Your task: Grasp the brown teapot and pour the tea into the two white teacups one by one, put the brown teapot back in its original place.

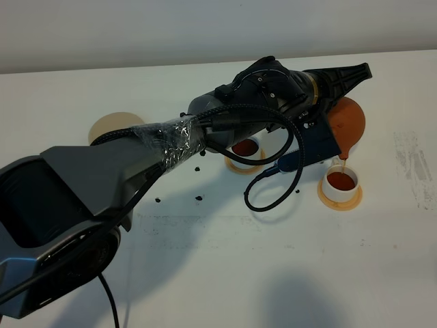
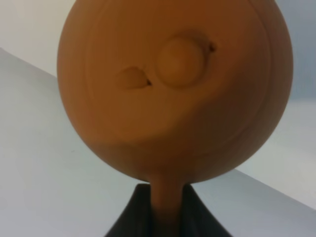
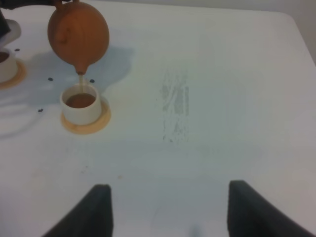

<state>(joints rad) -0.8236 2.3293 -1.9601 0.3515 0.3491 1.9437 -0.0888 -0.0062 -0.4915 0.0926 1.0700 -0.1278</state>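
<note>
My left gripper (image 1: 341,89) is shut on the handle of the brown teapot (image 1: 346,124) and holds it tipped, spout down, over the right white teacup (image 1: 340,182). A thin stream of tea runs into that cup, which holds brown tea on its orange-tan coaster. The left white teacup (image 1: 246,148) also holds tea and is partly hidden by the arm. In the left wrist view the teapot (image 2: 173,89) fills the frame, lid facing me. The right wrist view shows the teapot (image 3: 79,33) pouring into the teacup (image 3: 80,105). My right gripper (image 3: 165,210) is open and empty. The cream-beige coaster (image 1: 113,126) lies bare at far left.
Small dark specks (image 1: 198,198) dot the white table near the left cup. A grey scuff mark (image 1: 413,164) lies at the right. A black cable (image 1: 273,184) loops down from the left arm beside the cups.
</note>
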